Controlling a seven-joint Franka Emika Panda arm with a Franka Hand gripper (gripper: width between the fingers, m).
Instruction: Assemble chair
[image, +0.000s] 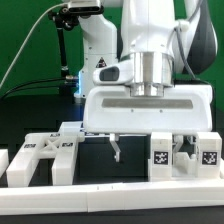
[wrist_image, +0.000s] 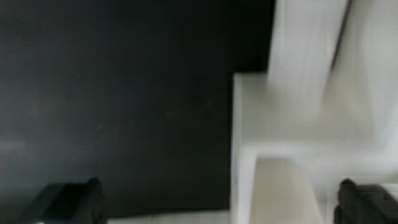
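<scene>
1. My jaws were spread wide and pinched nothing. In the wrist view both fingertips (wrist_image: 71, 203) stood far apart.
2. My gripper (image: 150, 150) hung low over the black table (image: 95, 150), among the loose chair parts.
3. The chair was not joined yet. A slotted panel (image: 38, 158) lay at the exterior view's left. Some upright tagged pieces (image: 160, 155) stood at the exterior view's right, close behind the white rail (image: 110, 188).
4. In the wrist view a white part (wrist_image: 302, 110) sat between my fingers, much closer to one of them. It was blurred, so I could not tell which part it was.
5. I think that closing from this off-centre place could go wrong: one finger would touch first and push or turn the part.
6. The tagged pieces stood close together, so a finger going down could also knock a neighbour over.
</scene>
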